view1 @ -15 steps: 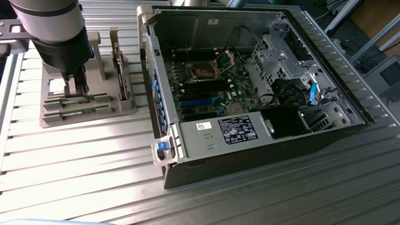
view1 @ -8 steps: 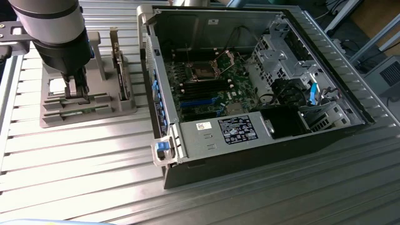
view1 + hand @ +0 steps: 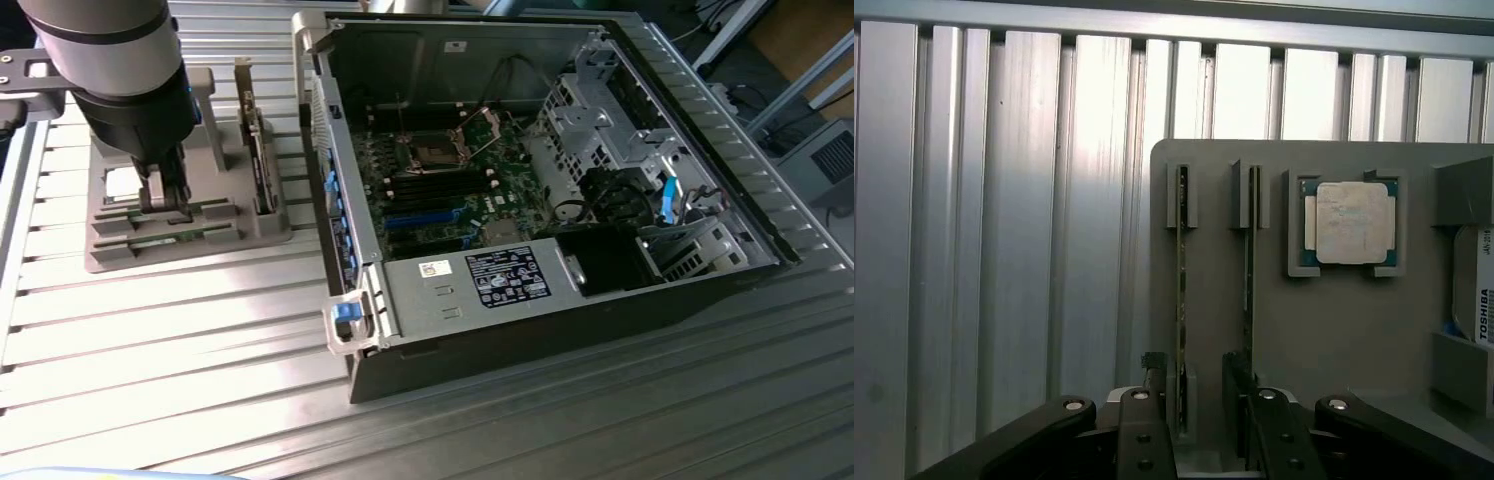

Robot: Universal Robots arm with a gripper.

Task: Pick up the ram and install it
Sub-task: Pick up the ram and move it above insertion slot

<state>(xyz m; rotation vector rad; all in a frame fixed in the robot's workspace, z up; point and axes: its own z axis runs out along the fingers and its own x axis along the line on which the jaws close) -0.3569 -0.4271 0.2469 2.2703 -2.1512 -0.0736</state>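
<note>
Ram sticks [image 3: 1181,270], two, stand slotted; spread claw [image 3: 1192,395] straddles one.

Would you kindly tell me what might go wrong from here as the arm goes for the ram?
1. The open gripper straddles the ram in the grey holder, but the stick sits close to one finger, not centred; closing may tilt it.
2. The other finger appears lined up with the second stick in the neighbouring slot, so descending could strike it.
</note>
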